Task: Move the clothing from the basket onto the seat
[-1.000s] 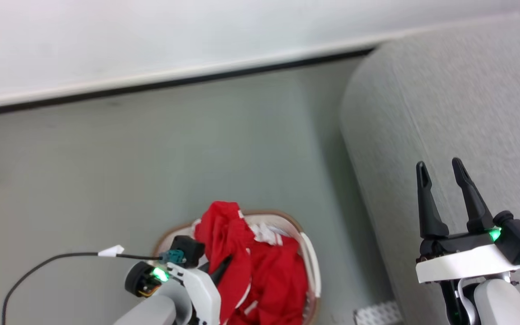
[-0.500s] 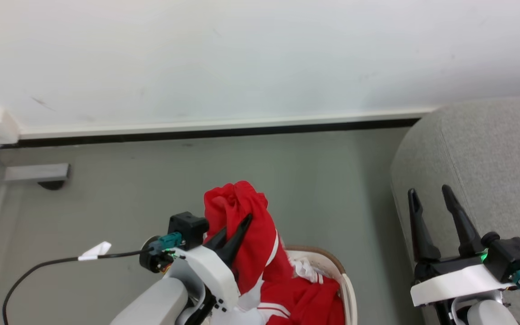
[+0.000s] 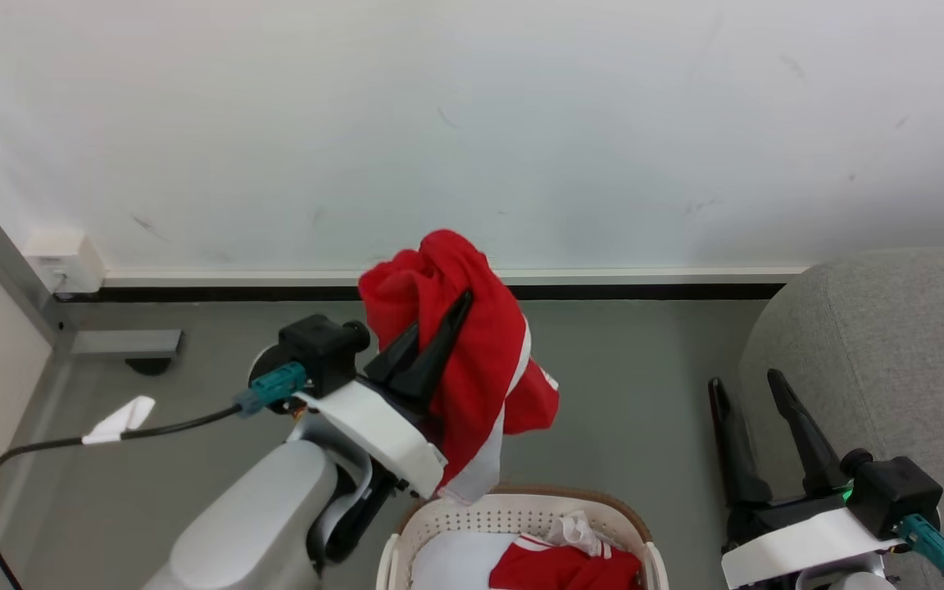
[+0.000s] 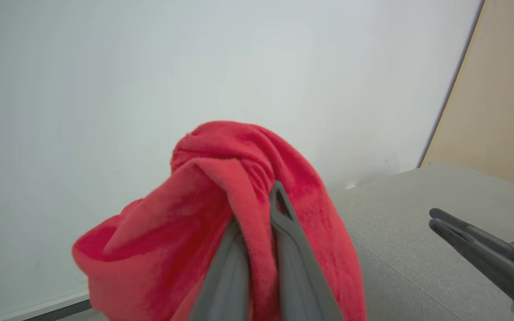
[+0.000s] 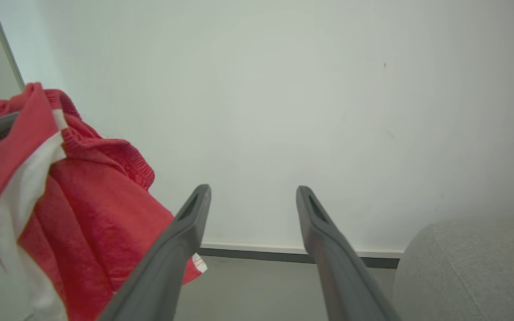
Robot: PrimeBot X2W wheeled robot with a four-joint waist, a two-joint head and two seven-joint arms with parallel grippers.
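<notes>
1. Head view: the left hand is clenching a red garment, which is now hanging lifted above the basket. A second ago it was trailing inside, though the camera has also tilted up since. The pick looks done, and the carry right to the seat is remaining. The basket is still holding more clothing, red with white. The right hand is spread wide and empty, just beside the seat.
2. Left wrist view: the left hand is pinching a fold of the red garment, with the seat lying to the right.
3. Right wrist view: the right hand is gaping and holding nothing. The red garment is dangling at the left.
</notes>
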